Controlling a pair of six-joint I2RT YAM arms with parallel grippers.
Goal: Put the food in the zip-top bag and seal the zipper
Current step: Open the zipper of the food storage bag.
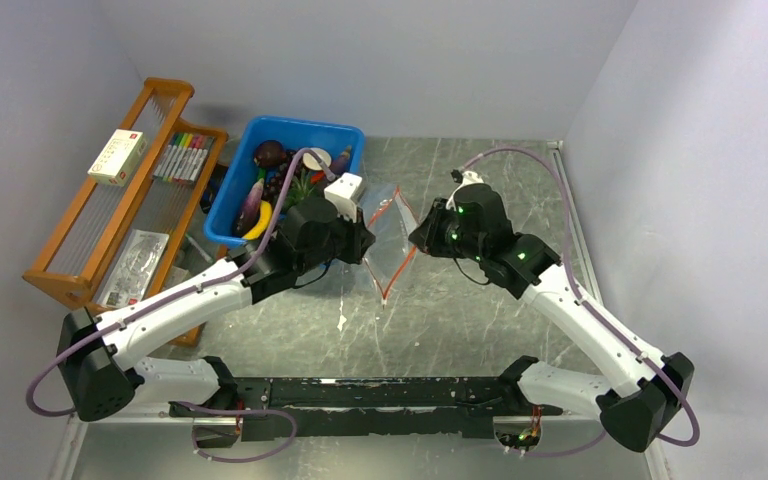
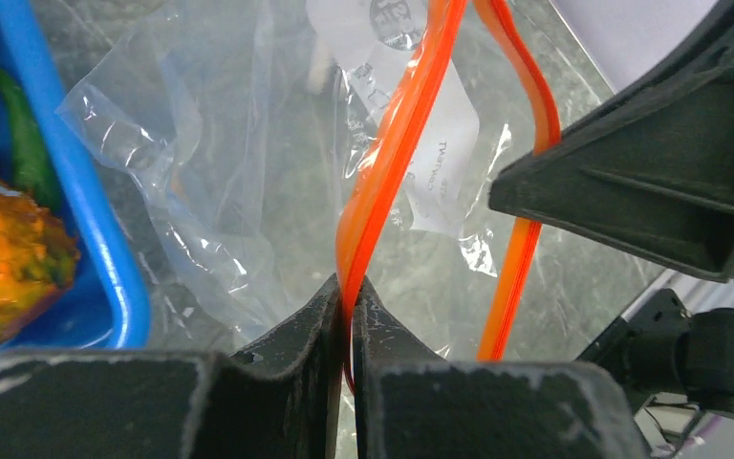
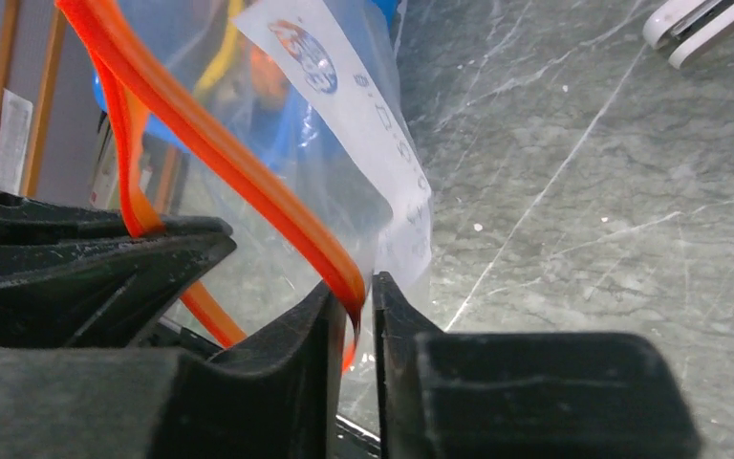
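Observation:
The clear zip-top bag (image 1: 392,235) hangs open above the table between my two grippers. My left gripper (image 1: 365,240) is shut on one side of its red-orange zipper (image 2: 392,153), the strip pinched between the fingertips (image 2: 347,287). My right gripper (image 1: 418,238) is shut on the other side of the zipper (image 3: 220,143) at its tips (image 3: 356,292). The food lies in the blue bin (image 1: 305,127): a purple eggplant (image 1: 250,205), dark grapes (image 1: 270,153) and a white-faced round piece (image 1: 317,158). The orange pineapple (image 2: 0,258) shows in the left wrist view. I see no food inside the bag.
A wooden rack (image 1: 110,215) at the far left holds marker pens (image 1: 185,155) and a white box (image 1: 117,157). The blue bin stands right behind the left gripper. A white object (image 3: 698,19) lies on the table beyond the bag. Walls close in on the left, back and right.

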